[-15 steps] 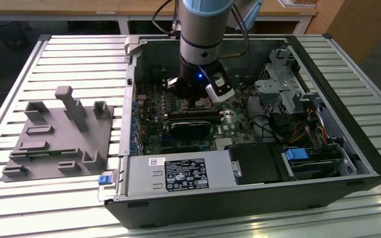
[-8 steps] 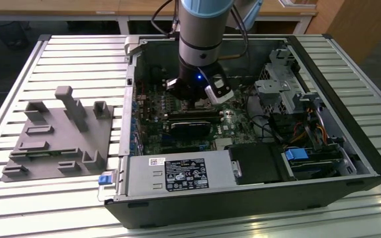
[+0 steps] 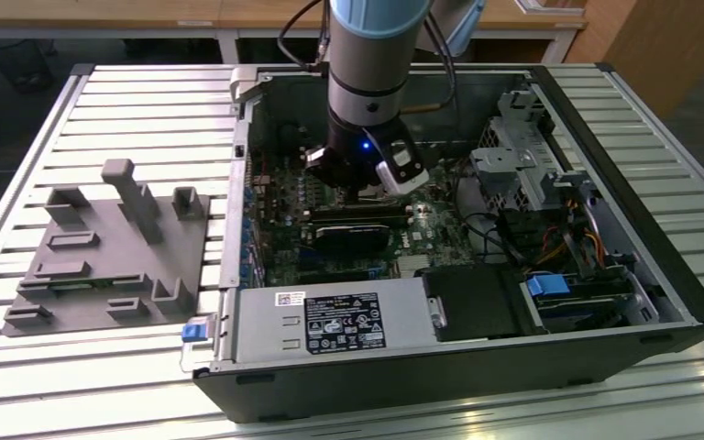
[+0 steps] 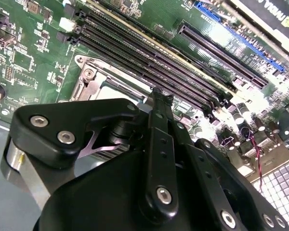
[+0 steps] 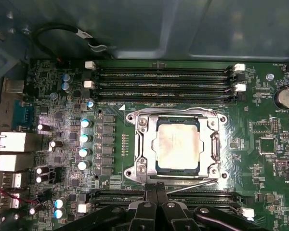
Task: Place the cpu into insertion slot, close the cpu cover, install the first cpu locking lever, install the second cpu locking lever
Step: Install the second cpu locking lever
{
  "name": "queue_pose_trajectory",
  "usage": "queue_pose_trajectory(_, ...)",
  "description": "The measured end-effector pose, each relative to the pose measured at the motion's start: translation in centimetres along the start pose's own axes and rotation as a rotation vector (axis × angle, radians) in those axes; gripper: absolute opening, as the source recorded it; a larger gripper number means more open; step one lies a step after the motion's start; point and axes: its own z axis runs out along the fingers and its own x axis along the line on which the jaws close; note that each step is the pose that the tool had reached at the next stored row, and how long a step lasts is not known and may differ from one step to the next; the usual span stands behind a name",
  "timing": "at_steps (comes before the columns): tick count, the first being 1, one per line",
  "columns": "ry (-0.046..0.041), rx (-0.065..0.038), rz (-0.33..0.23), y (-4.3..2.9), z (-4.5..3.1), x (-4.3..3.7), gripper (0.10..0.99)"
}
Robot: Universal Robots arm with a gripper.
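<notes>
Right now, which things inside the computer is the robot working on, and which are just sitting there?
For the job:
- cpu, lying in the insertion slot
- cpu cover, down around it
- gripper, at the socket's edge

Just sitting there:
- memory slots
- grey tray outside the case
- power supply

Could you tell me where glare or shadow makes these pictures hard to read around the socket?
In the first wrist view, light glares off the cpu while the cpu cover reads plainly; in the second wrist view the pincer blocks most of the socket, and a bright patch washes out its metal; in the exterior view the arm shades the board beneath it.
</notes>
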Motion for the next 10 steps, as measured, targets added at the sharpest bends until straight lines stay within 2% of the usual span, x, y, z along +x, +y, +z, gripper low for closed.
queue_pose_trajectory(10, -0.0002, 0.0, 0.0, -0.04, 0.31, -0.01, 0.106)
